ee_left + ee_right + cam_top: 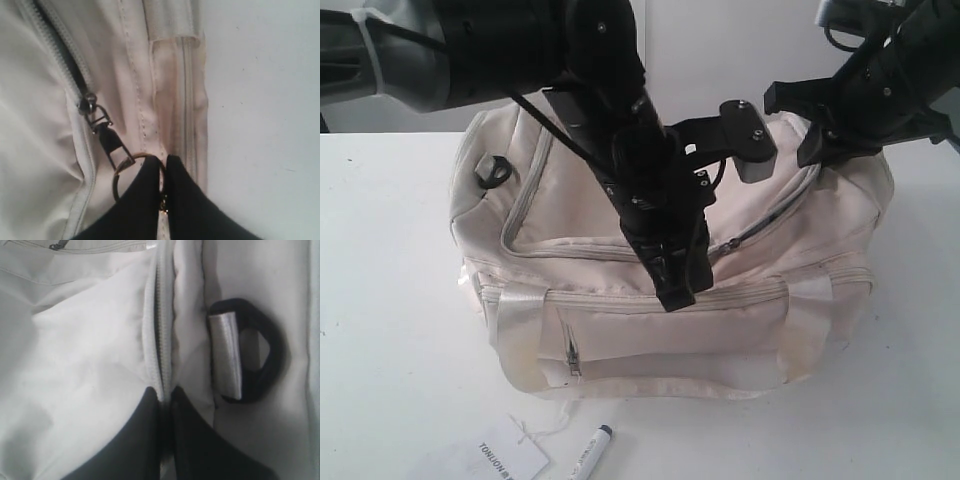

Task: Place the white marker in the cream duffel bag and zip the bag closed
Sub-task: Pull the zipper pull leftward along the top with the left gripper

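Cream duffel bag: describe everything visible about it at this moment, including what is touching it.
The cream duffel bag is soft, slightly wrinkled fabric, sitting upright on the white table, with satin strap handles, a small front zip pocket and a curved top zipper. A dark gap beside the zipper slider shows the top partly open. The left gripper is shut on the gold keyring at the pull; the right gripper pinches the zipper seam beside a black ring.

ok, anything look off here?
Nothing spilled or damaged. One oddity: the white marker lies outside the cream duffel bag, on the table beside a paper tag, while the left tool and right tool pinch at the bag's zipper.
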### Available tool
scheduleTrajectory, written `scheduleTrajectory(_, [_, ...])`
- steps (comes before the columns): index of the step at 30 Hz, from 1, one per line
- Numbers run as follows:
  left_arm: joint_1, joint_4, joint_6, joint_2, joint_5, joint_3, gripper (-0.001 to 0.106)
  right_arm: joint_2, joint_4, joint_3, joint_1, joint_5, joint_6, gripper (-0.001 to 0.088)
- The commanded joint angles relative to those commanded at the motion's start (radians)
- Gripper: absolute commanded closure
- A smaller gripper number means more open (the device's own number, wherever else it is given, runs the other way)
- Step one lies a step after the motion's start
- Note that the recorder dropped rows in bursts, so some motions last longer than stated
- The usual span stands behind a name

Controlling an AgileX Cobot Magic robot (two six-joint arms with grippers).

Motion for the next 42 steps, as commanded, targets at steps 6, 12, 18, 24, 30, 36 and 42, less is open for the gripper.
scheduleTrajectory(6, [0.000,0.029,-0.023,-0.004,0.015,0.000,0.105,0.000,0.000,0.000,0.000,0.000,0.000,0.0868])
scheduleTrajectory(12, [0.000,0.044,-0.072,-0.031,0.017,-0.002,0.105,0.000,0.000,0.000,0.000,0.000,0.000,0.0868])
scheduleTrajectory(18, [0.000,0.064,-0.073,-0.055,0.017,-0.002,0.105,0.000,0.000,0.000,0.000,0.000,0.000,0.0868])
scheduleTrajectory(24, [0.000,0.125,-0.079,-0.055,0.053,-0.002,0.105,0.000,0.000,0.000,0.000,0.004,0.000,0.0868])
scheduleTrajectory(30, [0.000,0.161,-0.079,-0.055,0.081,-0.002,0.105,0.000,0.000,0.000,0.000,0.006,0.000,0.0868])
scheduleTrajectory(36, [0.000,0.214,-0.126,-0.055,0.095,-0.002,0.105,0.000,0.000,0.000,0.000,0.006,0.000,0.0868])
scheduleTrajectory(42, [0.000,0.226,-0.128,-0.055,0.095,-0.002,0.105,0.000,0.000,0.000,0.000,0.008,0.000,0.0868])
